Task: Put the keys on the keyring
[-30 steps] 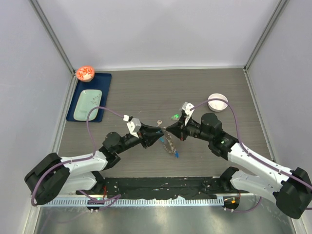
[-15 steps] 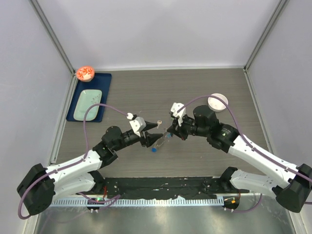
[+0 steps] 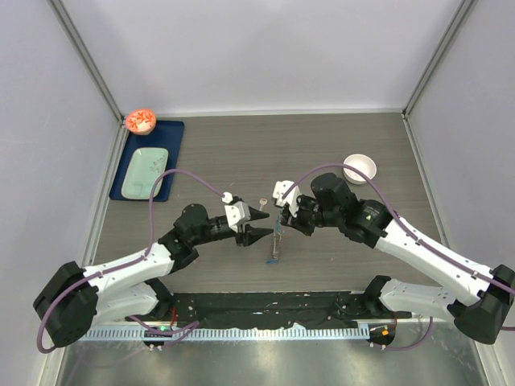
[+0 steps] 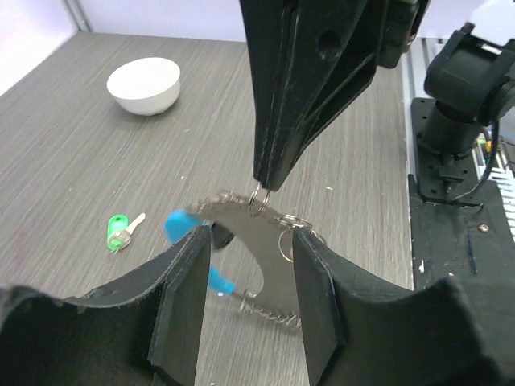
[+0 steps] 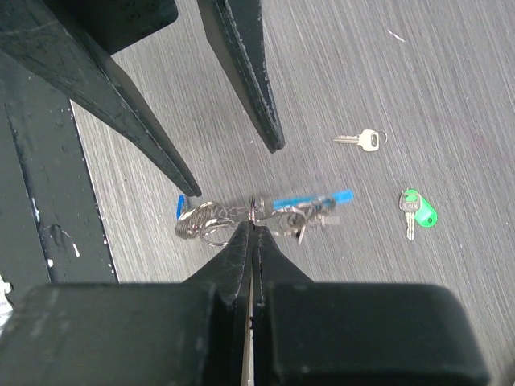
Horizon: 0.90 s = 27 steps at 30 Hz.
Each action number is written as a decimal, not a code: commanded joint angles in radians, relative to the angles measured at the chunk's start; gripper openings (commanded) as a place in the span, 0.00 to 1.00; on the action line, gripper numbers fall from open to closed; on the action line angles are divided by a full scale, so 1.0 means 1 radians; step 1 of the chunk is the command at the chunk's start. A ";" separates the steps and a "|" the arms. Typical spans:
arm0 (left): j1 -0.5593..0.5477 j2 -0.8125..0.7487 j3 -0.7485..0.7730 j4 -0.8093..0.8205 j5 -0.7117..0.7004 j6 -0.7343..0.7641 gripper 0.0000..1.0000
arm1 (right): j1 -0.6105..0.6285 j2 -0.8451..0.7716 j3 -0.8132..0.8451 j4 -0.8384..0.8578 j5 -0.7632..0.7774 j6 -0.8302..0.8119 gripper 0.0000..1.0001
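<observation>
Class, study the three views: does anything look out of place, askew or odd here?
Nothing is spilled or broken. The oddity: the keyring hangs pinched by the shut right claw, while the silver key and the green key lie loose on the table, neither on the ring.

Left arm (image 3: 137, 265) reaches in low from the left, elbow bent, wrist aimed right. My left gripper (image 3: 259, 224) has its 2 fingers (image 4: 181, 297) spread apart. Right arm (image 3: 418, 249) stretches in from the right, wrist turned left. My right gripper (image 3: 282, 217) has its 2 fingers pressed flat together, tips pointing down, just beside my left fingertips.
</observation>
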<state>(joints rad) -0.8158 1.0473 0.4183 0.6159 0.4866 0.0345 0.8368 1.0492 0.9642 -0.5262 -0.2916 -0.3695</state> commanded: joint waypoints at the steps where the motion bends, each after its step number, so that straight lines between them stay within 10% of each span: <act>1: 0.006 0.031 0.065 0.056 0.102 0.007 0.48 | 0.008 0.002 0.059 0.008 -0.020 -0.046 0.01; 27: 0.006 0.151 0.111 0.094 0.155 -0.028 0.23 | 0.021 0.012 0.050 0.009 -0.057 -0.059 0.01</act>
<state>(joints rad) -0.8158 1.2022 0.4870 0.6788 0.6231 0.0044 0.8501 1.0672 0.9722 -0.5556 -0.3225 -0.4168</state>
